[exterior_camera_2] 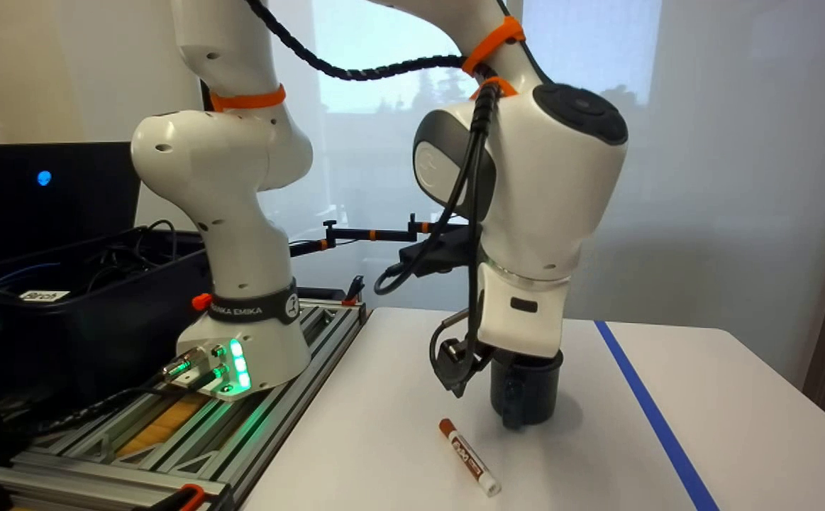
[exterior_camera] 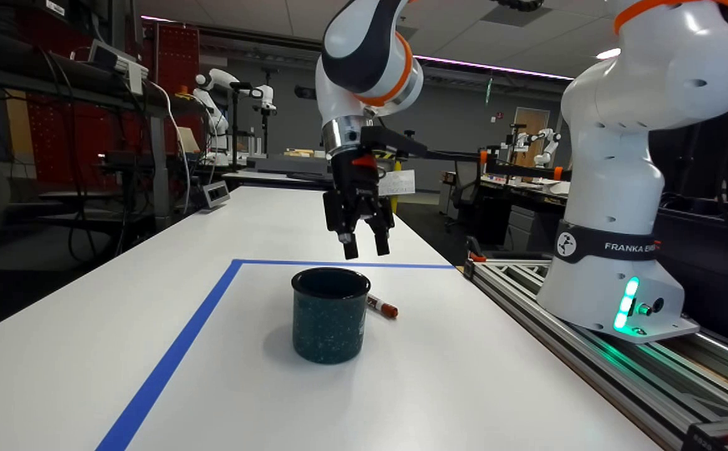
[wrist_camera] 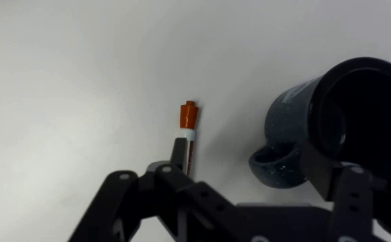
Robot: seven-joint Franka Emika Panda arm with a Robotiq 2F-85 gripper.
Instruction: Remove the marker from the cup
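The dark teal-blue speckled cup (exterior_camera: pixel 329 326) stands upright on the white table. It also shows in an exterior view (exterior_camera_2: pixel 525 401) and in the wrist view (wrist_camera: pixel 287 111), with its handle toward the marker; its inside is dark. The marker (exterior_camera_2: pixel 469 458), white and brown with an orange-brown cap, lies flat on the table beside the cup, apart from it. In an exterior view (exterior_camera: pixel 384 308) the cup partly hides it; in the wrist view (wrist_camera: pixel 189 117) a finger covers its lower part. My gripper (exterior_camera: pixel 367 247) is open and empty above the table, its fingers (wrist_camera: pixel 247 156) spread.
Blue tape (exterior_camera: pixel 176 347) marks lines on the white table (exterior_camera: pixel 464 388). The metal rail (exterior_camera: pixel 579 351) with the arm's base runs along the table's edge. A black bin (exterior_camera_2: pixel 64 319) with cables stands behind the base.
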